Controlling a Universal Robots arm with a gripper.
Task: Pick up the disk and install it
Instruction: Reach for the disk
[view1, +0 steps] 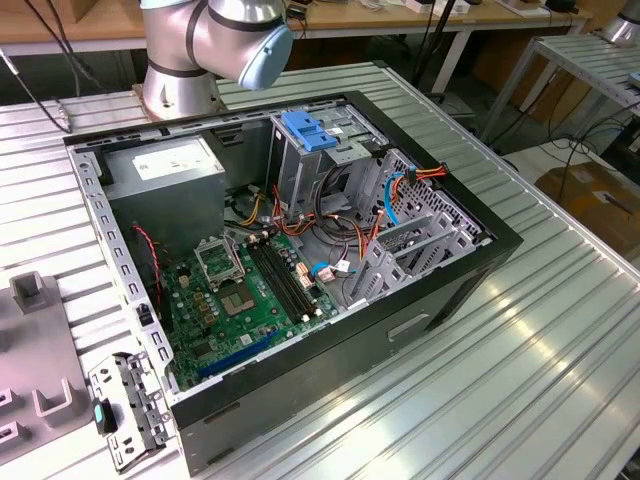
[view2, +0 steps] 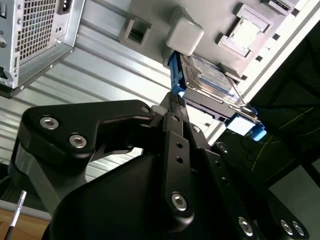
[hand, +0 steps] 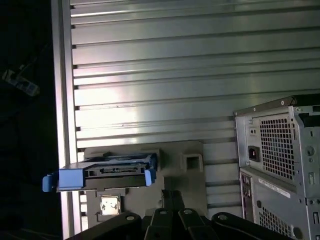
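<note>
The disk (view2: 210, 75), a silver drive with a white-and-blue label in a blue plastic bracket, rests on a grey fixture plate (view2: 150, 15) on the ribbed metal table. The first wrist view has the disk (hand: 105, 172) edge-on, one blue end sticking out past the plate (hand: 175, 150). My gripper (view2: 176, 100) is shut, its two thin fingers pressed together with nothing between them. Its tips do not touch the blue bracket; I cannot tell how their height compares with its level. In the first wrist view the gripper (hand: 171, 196) appears next to the disk's end.
The open computer case (view1: 330, 250) lies on the table, with a drive cage (view1: 305, 130) topped by a blue tab and a grey metal box (view1: 165, 165). Its rear panel (hand: 280, 165) stands near the plate. A white block (view2: 185, 34) and a chip (hand: 110, 205) sit on the plate. The table edge (hand: 62, 100) runs close by.
</note>
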